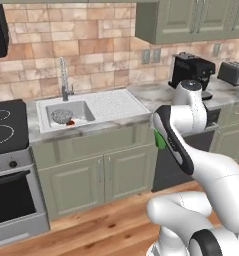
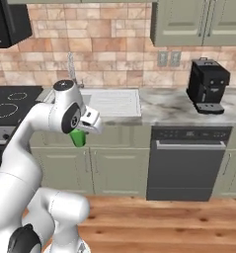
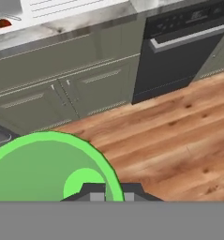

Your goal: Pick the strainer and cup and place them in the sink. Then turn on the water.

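My gripper [image 2: 80,131] is shut on the rim of the bright green cup [image 2: 78,139], which hangs in front of the lower cabinets, below counter height and to the right of the sink [image 1: 85,101]. In the hand view the cup [image 3: 38,168] opens wide below me, with the gripper [image 3: 111,193] pinching its rim. In the left base view only a green sliver of the cup [image 1: 160,141] shows behind my forearm. The grey mesh strainer [image 1: 61,116] lies inside the basin beside a small red ball [image 1: 70,122]. The chrome faucet [image 1: 65,80] stands behind the basin.
A black stove [image 1: 6,125] adjoins the sink on the left. A dishwasher [image 2: 188,158] sits under the counter on the right, with a black coffee machine [image 2: 207,86] above it and a toaster [image 1: 233,72] farther right. Wood floor [image 3: 179,131] lies below.
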Controlling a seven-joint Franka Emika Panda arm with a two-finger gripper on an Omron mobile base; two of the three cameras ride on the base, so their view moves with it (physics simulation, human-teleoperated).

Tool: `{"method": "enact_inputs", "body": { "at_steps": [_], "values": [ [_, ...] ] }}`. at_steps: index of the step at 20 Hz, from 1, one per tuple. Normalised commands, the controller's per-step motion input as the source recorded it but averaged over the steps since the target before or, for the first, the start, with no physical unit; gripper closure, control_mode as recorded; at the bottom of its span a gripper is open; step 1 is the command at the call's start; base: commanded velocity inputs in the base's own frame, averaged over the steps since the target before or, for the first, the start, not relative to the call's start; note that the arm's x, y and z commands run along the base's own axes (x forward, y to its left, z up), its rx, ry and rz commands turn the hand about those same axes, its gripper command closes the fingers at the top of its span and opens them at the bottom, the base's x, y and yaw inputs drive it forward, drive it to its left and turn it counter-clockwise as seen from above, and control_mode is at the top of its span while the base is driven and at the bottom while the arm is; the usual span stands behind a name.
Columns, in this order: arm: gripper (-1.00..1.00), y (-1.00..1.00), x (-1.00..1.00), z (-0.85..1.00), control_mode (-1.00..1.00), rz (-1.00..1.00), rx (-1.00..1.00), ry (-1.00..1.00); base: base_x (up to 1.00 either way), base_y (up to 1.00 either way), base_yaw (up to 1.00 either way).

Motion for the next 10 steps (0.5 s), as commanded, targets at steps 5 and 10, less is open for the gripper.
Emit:
{"method": "enact_inputs", "body": {
  "at_steps": [5,10],
  "values": [
    [1.0,0.0,0.0,0.0,1.0,0.0,0.0,0.0,0.44,-0.13,0.18],
    [1.0,0.0,0.0,0.0,1.0,0.0,0.0,0.0,0.52,0.0,0.25]
  ]
}}
